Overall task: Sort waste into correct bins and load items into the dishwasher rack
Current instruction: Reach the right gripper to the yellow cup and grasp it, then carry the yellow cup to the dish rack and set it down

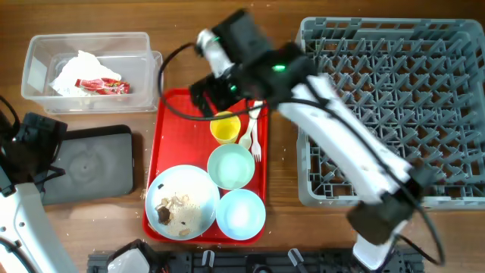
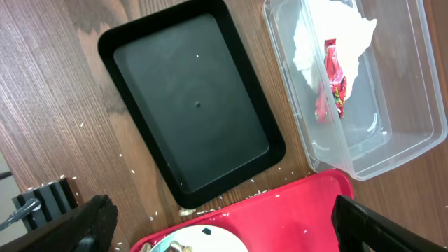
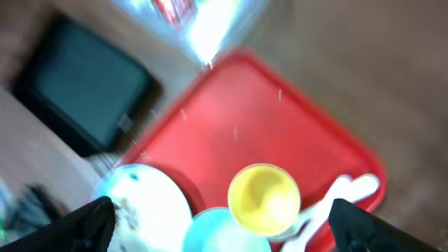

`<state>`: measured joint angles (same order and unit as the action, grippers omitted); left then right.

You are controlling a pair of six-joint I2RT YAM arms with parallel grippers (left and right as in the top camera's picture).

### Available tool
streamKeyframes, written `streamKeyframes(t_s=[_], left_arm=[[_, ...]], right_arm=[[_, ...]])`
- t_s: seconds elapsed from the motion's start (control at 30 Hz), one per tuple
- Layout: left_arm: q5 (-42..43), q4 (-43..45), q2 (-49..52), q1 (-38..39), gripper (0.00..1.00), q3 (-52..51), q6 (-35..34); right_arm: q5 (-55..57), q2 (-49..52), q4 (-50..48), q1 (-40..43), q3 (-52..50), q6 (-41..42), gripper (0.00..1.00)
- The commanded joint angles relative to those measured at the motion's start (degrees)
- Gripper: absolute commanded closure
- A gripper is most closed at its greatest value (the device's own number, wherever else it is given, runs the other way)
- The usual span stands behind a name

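Right tool (image 3: pixel 224 217), fingers spread wide and empty, hangs above the small yellow plastic cup (image 3: pixel 264 198), which stands upright on the red rectangular tray (image 3: pixel 231 105), just beside the white plastic fork (image 3: pixel 343 192) and near the round mint green bowl (image 1: pixel 231 165). Left tool (image 2: pixel 227 225), likewise wide and empty, hovers by the shallow black rectangular tray (image 2: pixel 192 105). Risk: a descending finger could catch fork or bowl rim, tipping the light cup.

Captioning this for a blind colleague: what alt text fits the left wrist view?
An empty black tray lies on the wooden table beside a clear box holding a white napkin and red wrapper; a red tray pokes in below, between the fingers of the open left gripper.
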<state>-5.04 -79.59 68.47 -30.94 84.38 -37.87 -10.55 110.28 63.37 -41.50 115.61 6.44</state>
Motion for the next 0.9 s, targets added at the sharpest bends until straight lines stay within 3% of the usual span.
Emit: streamKeyframes(t_s=[0.0, 0.13, 0.17, 0.23, 0.27, 0.33, 0.5, 0.53, 0.6, 0.77, 0.87], left_arm=[[-0.39, 0.02, 0.07, -0.35, 0.0, -0.04, -0.33], [-0.39, 0.02, 0.07, -0.35, 0.0, -0.04, -0.33], [-0.37, 0.02, 0.07, -0.35, 0.0, -0.04, -0.33], [-0.37, 0.02, 0.07, -0.35, 0.0, -0.04, -0.33], [-0.39, 0.02, 0.07, -0.35, 0.0, -0.04, -0.33], [-0.39, 0.02, 0.07, -0.35, 0.0, -0.04, -0.33], [-0.39, 0.02, 0.07, -0.35, 0.0, -0.04, -0.33], [-0.39, 0.02, 0.07, -0.35, 0.0, -0.04, -0.33], [-0.39, 0.02, 0.07, -0.35, 0.0, -0.04, -0.33], [-0.39, 0.02, 0.07, -0.35, 0.0, -0.04, -0.33], [-0.39, 0.02, 0.07, -0.35, 0.0, -0.04, -0.33]], right_arm=[[3.21, 7.48, 2.99, -2.8, 1.7, -1.9, 0.01], [1.79, 13.4, 2.14, -6.08, 1.22, 1.92, 0.0], [2.16, 14.08, 1.18, -6.23, -0.15, 5.46, 0.16], [9.77, 15.1, 0.48, -6.23, -3.26, 13.31, 0.21], [11.08, 15.28, 0.07, -6.23, -3.96, 13.27, 0.26], [11.69, 15.34, -1.29, -6.23, -5.77, 13.31, 0.45], [12.04, 15.52, -5.18, -6.23, -9.57, 14.78, 0.66], [11.72, 15.52, -5.49, -6.23, -9.57, 14.8, 0.66], [9.68, 15.26, -5.49, -6.23, -9.27, 14.78, 0.96], [7.04, 6.1, 1.95, -2.14, 4.24, 10.01, 0.96], [6.64, -3.91, 6.05, 9.35, 8.07, 3.89, 0.96]])
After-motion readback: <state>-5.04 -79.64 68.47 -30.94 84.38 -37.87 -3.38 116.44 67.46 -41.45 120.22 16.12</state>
